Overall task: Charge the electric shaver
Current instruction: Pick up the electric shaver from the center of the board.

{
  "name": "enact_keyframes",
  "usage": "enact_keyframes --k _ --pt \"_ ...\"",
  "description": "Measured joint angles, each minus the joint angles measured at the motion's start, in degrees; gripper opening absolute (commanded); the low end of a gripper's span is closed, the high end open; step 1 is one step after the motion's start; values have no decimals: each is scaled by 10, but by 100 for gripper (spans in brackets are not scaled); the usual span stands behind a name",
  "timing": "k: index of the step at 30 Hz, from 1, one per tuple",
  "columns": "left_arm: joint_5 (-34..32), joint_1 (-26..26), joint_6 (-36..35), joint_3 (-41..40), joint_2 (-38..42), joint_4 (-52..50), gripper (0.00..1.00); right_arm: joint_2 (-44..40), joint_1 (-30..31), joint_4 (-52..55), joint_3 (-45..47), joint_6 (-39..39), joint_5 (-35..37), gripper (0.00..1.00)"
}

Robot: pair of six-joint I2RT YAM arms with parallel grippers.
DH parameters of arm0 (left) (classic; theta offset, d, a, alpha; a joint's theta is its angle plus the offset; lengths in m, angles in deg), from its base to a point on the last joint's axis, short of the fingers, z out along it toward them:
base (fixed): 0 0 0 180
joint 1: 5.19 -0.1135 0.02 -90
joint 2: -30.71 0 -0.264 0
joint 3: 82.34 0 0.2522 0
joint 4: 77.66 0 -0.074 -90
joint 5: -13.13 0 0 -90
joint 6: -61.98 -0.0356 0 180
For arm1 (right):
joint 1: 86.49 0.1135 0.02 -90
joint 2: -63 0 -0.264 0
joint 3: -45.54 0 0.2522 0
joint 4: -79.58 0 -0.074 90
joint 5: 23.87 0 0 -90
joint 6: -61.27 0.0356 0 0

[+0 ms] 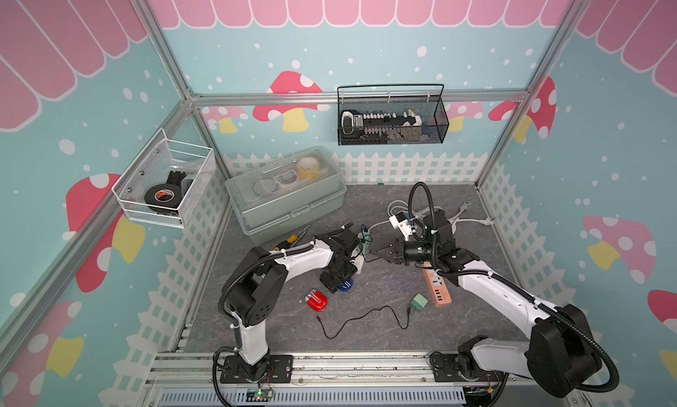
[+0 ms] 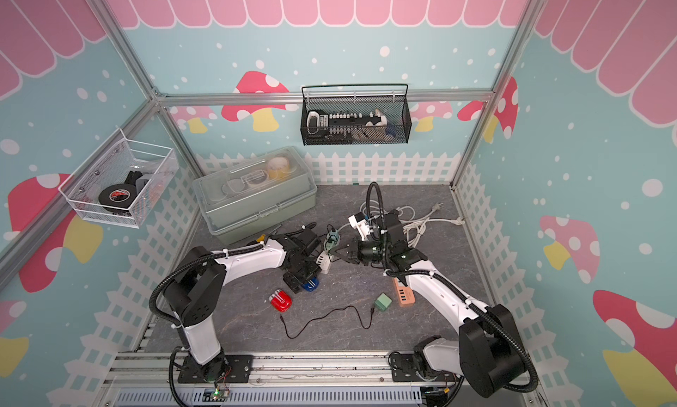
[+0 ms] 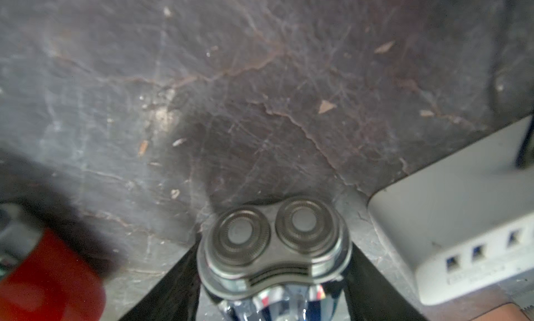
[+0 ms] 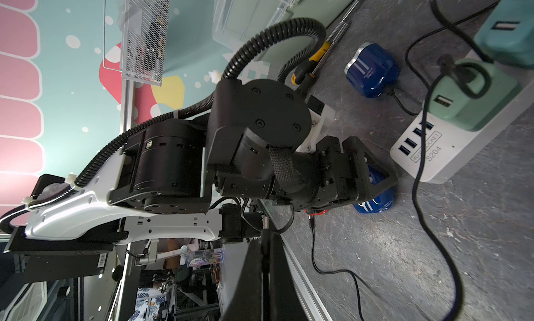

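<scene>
Shaver (image 3: 274,238) is lying between fingers of the left claw (image 3: 274,256), long axis level, twin heads pointing sideways. Only the left wrist is showing these; both top views are showing blue. Grip unclear; right claw (image 1: 372,251) clenched.

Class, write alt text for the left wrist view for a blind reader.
A two-headed electric shaver sits between the fingers of the left gripper over a dark grey table. A white USB power strip and a blurred red object lie nearby.
</scene>
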Motion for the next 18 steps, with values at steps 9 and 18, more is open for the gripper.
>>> enact_keyframes --k 9,18 --pt "-14 4 -2 1 -2 -3 65 0 -2 -1 0 1 0 0" --pt "-21 7 0 4 -3 -7 25 0 -2 -2 0 3 0 0"
